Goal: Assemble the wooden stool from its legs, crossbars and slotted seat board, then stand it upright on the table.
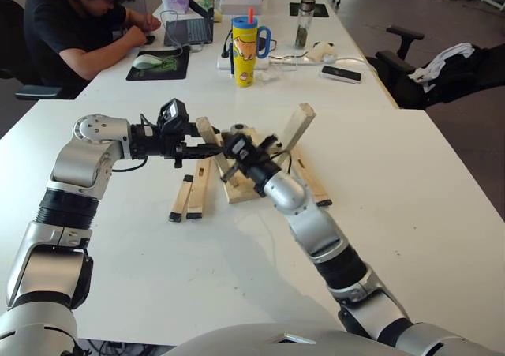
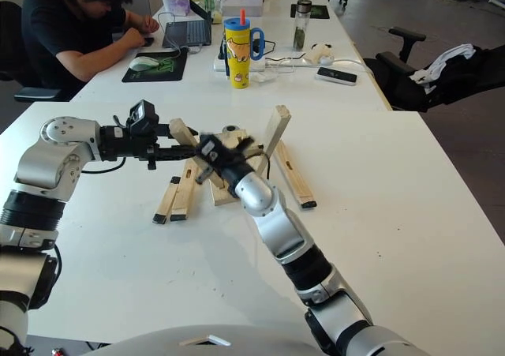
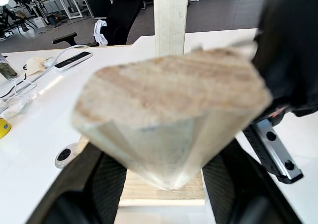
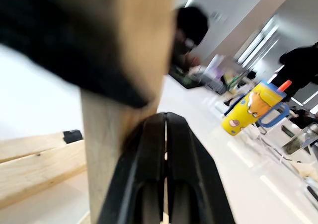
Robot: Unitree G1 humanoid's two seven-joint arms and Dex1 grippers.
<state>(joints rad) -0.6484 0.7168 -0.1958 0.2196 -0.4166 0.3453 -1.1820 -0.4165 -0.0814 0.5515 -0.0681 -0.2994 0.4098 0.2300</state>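
Table [image 1: 418, 214] bears one loose crossbar and two loose legs; one clamped leg [image 1: 207, 128].

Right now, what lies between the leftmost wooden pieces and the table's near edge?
Nothing: the table is bare from the leftmost wooden pieces to its near edge, per both eye views.
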